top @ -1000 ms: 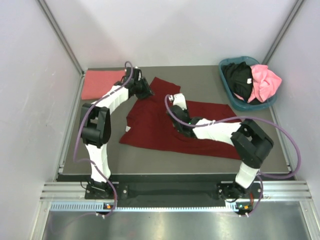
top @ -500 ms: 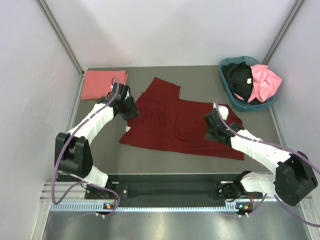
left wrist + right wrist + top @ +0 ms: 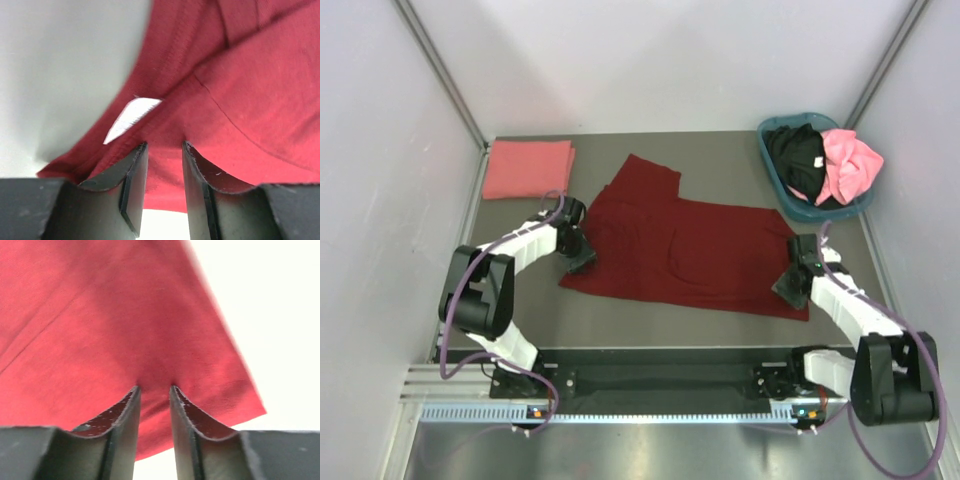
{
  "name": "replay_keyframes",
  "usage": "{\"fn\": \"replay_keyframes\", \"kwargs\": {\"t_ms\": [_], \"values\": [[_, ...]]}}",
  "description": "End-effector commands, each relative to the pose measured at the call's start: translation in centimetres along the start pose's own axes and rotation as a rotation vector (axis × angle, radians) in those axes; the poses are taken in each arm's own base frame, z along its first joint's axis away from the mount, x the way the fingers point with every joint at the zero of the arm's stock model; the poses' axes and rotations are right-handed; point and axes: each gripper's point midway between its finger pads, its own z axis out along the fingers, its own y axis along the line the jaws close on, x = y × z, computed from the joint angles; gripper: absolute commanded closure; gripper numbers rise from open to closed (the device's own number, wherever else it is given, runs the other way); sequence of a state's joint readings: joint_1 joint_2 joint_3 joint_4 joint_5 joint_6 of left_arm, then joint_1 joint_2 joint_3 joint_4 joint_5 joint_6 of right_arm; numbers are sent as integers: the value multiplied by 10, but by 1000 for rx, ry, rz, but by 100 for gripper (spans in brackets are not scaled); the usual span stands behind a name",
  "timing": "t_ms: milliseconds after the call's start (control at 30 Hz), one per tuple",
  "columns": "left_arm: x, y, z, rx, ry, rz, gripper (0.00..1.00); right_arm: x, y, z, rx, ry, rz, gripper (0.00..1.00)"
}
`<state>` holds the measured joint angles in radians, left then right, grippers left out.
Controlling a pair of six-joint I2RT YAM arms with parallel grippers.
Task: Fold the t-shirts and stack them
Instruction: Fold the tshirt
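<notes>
Grey table [image 3: 720, 150], maroon t-shirt [image 3: 690, 250] edge beneath open left gripper [image 3: 164, 146], right gripper [image 3: 154, 388]

Bright, even overhead light. Around the maroon shirt [image 3: 690, 250], the desk [image 3: 260, 315] glares white in wrist views; cloth edges blur.

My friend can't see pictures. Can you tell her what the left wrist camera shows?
The left gripper is open just over the dark red t-shirt, close beside its white label. Pale table shows on the left.
</notes>
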<state>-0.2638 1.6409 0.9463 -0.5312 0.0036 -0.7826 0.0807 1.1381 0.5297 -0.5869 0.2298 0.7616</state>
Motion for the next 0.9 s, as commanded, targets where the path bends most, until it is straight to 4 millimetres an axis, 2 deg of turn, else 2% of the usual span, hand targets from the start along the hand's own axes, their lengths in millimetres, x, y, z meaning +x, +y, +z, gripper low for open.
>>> {"fn": "replay_keyframes", "kwargs": {"t_ms": [0,167,333,400,500,533,600,633,700,733,867], "values": [[-16,33,6,-155,-77,-66,61,11,-39,2,149,4,122,66],[-23,39,4,-186,-102,-85,61,8,-57,0,234,-66,241,64],[-29,47,1,-214,-133,-102,61,4,-61,-3,244,-117,326,62],[-31,48,-2,-214,-141,-104,61,-3,-57,-2,222,-136,326,62],[-35,33,-14,-142,-137,-55,61,-19,-31,-8,107,-145,243,63],[-34,21,-22,-82,-123,-34,61,-28,-15,-14,38,-143,217,64],[-43,11,-37,-49,-146,6,60,-39,1,-22,-30,-155,127,63],[-46,12,-48,-51,-162,12,59,-51,20,-31,-109,-165,104,63],[-53,16,-59,-71,-203,30,56,-59,33,-38,-163,-170,27,62],[-53,18,-65,-74,-215,31,56,-66,48,-46,-222,-177,3,62],[-34,34,-60,-99,-173,32,53,-74,74,-57,-319,-176,-96,61]]}}
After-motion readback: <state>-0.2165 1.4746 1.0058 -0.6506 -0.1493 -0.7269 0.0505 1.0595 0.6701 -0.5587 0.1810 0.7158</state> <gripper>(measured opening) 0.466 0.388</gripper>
